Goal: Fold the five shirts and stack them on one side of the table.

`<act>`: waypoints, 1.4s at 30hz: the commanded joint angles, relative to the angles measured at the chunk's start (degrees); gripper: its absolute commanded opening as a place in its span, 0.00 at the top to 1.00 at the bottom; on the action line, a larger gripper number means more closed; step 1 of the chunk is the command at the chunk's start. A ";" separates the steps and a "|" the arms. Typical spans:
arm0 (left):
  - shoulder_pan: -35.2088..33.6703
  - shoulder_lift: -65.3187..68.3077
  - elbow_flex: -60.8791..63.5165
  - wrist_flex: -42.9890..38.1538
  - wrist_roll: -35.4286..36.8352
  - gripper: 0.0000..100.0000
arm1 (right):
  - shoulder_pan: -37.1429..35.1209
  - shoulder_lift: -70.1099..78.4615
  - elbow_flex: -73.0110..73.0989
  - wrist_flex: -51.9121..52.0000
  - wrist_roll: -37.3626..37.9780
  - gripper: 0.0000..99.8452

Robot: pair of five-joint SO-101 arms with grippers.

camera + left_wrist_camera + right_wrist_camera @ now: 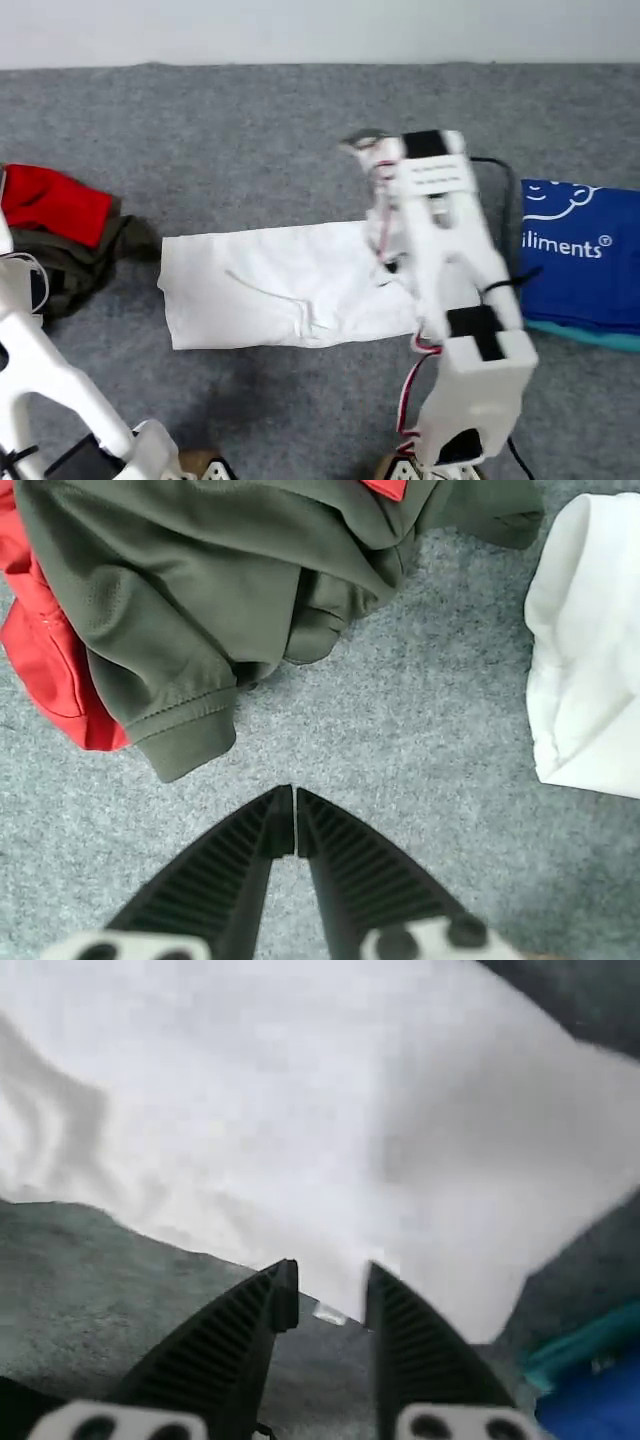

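White fabric shirt (pixel 270 285) lay flat, central on grey carpeted table (pixel 300 130). Right gripper (pixel 330 1300), jaws parted, hovered at its edge, apparently gripping nothing; a shallow bite risked slippage. Left gripper (pixel 296 805) was clenched, empty.

It looks like a robotics lab setup: a desk (pixel 250 110) covered in grey felt-like cloth stands against a bare white wall (pixel 300 30).
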 commanded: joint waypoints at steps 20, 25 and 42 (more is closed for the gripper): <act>6.33 -1.49 -0.31 -0.79 -0.44 0.98 | 12.35 7.34 15.82 -24.48 -8.53 0.75; 8.35 -1.49 -0.31 -0.88 -0.44 0.98 | 11.74 9.01 15.82 -23.96 -8.09 0.91; 7.91 -1.58 -0.48 -1.23 -0.26 0.98 | 7.52 -10.07 10.20 -10.86 -8.09 0.99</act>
